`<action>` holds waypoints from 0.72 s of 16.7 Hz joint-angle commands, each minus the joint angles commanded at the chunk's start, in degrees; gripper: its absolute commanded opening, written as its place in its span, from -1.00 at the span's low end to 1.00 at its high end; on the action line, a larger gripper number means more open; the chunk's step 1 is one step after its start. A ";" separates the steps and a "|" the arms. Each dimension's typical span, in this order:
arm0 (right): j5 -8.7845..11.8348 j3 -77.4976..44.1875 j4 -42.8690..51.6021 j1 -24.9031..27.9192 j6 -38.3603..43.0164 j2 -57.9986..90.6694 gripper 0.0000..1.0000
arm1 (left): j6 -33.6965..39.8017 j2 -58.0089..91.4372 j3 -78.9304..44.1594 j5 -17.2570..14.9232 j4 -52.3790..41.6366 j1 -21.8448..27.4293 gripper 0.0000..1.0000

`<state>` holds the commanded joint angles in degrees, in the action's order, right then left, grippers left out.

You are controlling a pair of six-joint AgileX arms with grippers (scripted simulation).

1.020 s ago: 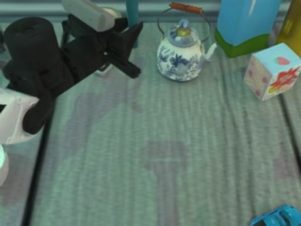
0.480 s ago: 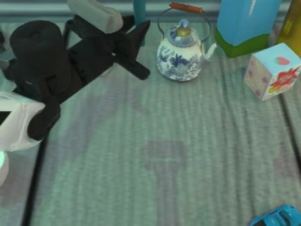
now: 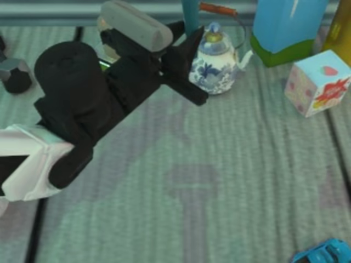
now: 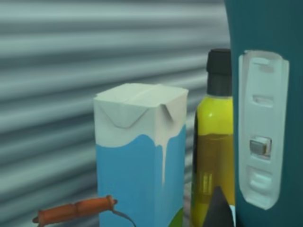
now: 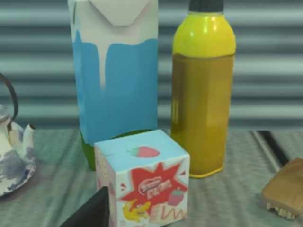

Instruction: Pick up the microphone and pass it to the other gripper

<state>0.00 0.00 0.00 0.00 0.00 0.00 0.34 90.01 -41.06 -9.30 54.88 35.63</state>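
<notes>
The microphone's teal handle [image 3: 190, 15] stands upright at the back edge of the table, just left of the teapot. Its head is hidden. My left gripper [image 3: 189, 55], black with a pale grey block on top, is shut on the microphone. In the left wrist view the handle [image 4: 265, 71] fills one side, its white switch patch [image 4: 262, 127] facing the camera and one black fingertip [image 4: 218, 210] beside it. My right arm is outside the top view. Its wrist view shows one black finger [image 5: 92, 213] far off to one side, so that gripper is open and holds nothing.
A blue-and-white teapot [image 3: 216, 66] sits right beside the left gripper. A blue milk carton [image 3: 285, 27], a yellow oil bottle [image 3: 340, 27] and a printed box [image 3: 318, 82] stand at the back right. A blue toy car [image 3: 326, 253] lies front right, a wooden brush [image 5: 284, 191] farther right.
My left arm has swung to the right along the back of the table, carrying the microphone with it, and now overlaps the teapot's left side.
</notes>
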 joint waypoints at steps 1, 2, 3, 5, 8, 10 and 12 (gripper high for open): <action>0.00 0.00 0.00 0.00 0.00 0.00 1.00 | 0.00 0.00 0.00 0.00 0.00 0.00 -1.00; 0.00 0.00 0.00 0.00 0.00 0.00 1.00 | -0.06 0.27 -0.22 -0.16 -0.14 -0.22 -1.00; 0.00 0.00 0.00 0.00 0.00 0.00 1.00 | -0.05 0.21 -0.18 -0.13 -0.11 -0.17 -1.00; 0.00 0.00 0.00 0.00 0.00 0.00 1.00 | -0.01 0.05 -0.03 -0.03 -0.03 -0.04 -1.00; 0.00 0.00 0.00 0.00 0.00 0.00 1.00 | 0.00 0.00 0.00 0.00 0.00 0.00 -1.00; 0.26 -0.42 -0.22 0.41 -0.06 0.71 1.00 | 0.00 0.00 0.00 0.00 0.00 0.00 -1.00; 1.25 -2.26 -1.21 1.99 -0.27 3.80 1.00 | 0.00 0.00 0.00 0.00 0.00 0.00 -1.00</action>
<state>1.25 -2.26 -1.21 1.99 -0.27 3.80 0.34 90.01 -41.06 -9.30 54.88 35.63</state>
